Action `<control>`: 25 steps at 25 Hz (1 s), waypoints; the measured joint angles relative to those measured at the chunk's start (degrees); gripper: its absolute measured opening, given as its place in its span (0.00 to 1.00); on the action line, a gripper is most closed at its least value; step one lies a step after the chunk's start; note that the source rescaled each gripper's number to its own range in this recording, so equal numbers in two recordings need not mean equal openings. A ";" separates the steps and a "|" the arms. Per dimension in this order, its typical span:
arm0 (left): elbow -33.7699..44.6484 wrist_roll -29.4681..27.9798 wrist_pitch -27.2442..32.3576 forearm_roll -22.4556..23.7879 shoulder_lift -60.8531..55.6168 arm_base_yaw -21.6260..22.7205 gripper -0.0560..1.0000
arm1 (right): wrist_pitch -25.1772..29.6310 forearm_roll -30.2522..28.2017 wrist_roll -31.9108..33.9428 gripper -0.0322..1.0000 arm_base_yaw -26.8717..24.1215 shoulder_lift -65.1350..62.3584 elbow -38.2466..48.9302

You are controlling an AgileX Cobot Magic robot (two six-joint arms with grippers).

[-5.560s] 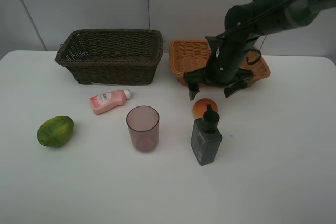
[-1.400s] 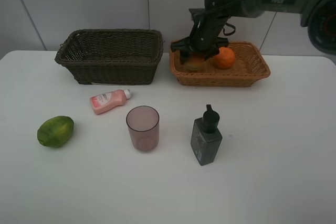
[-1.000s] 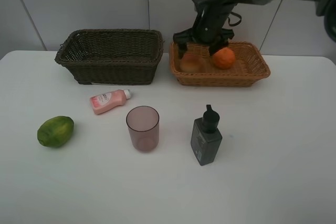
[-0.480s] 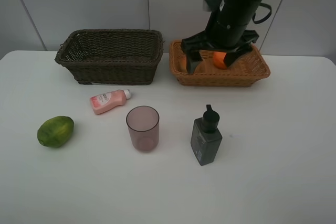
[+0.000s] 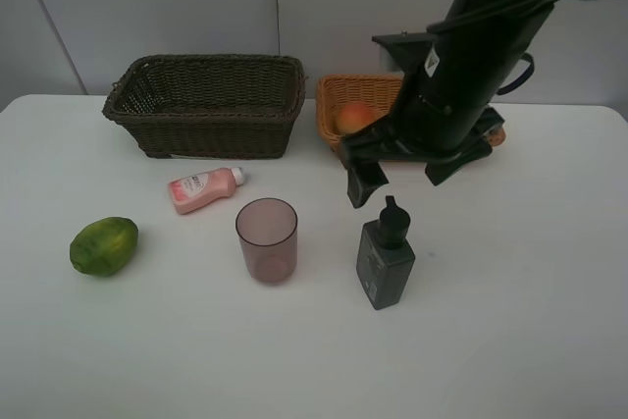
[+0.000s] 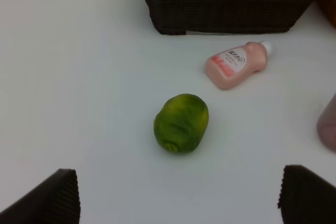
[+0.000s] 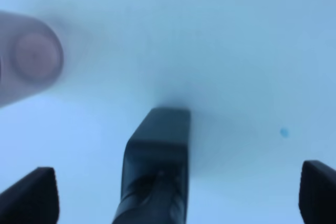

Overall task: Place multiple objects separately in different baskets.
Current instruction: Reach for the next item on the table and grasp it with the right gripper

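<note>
Exterior high shows the right arm (image 5: 461, 76) has swung forward off the light tan basket (image 5: 339, 134), where it hung half a second ago. It now hangs over the white worktop (image 5: 530, 291), just above the dark green pump bottle (image 5: 385, 257). The right jaws are spread wide and hold nothing. In the right wrist view the pump bottle stands between and below the two fingertips (image 7: 31, 195).

The peach-like fruit (image 5: 355, 117), on the worktop beside the pump bottle some seconds back, lies in the left end of the tan basket. The orange is hidden behind the arm.

The dark brown basket (image 5: 206, 100), pink squeeze bottle (image 5: 204, 188), mauve cup (image 5: 266, 238) and green fruit (image 5: 103, 245) have not moved.

In the left wrist view the left jaws are also wide apart and empty, with the green fruit on the worktop ahead of them.
</note>
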 joint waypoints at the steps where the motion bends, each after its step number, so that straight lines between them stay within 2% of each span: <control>1: 0.00 0.00 0.00 0.00 0.00 0.00 0.98 | -0.47 -0.01 0.30 1.00 0.63 0.00 0.70; 12: 0.00 0.00 0.00 0.00 0.00 0.00 0.98 | -7.61 0.58 2.71 1.00 2.14 1.64 6.47; 21: 0.00 0.00 0.00 0.00 0.00 0.00 0.98 | -9.35 1.03 2.72 0.99 2.14 6.85 7.35; 23: 0.00 0.00 0.00 0.00 0.00 0.00 0.98 | -9.40 1.03 2.72 0.91 2.14 7.18 7.42; 24: 0.00 0.00 0.00 0.00 0.00 0.00 0.98 | -9.40 1.03 2.72 0.83 2.14 7.26 7.42; 25: 0.00 0.00 0.00 0.00 0.00 0.00 0.98 | -9.48 1.03 2.72 0.70 2.14 7.26 7.42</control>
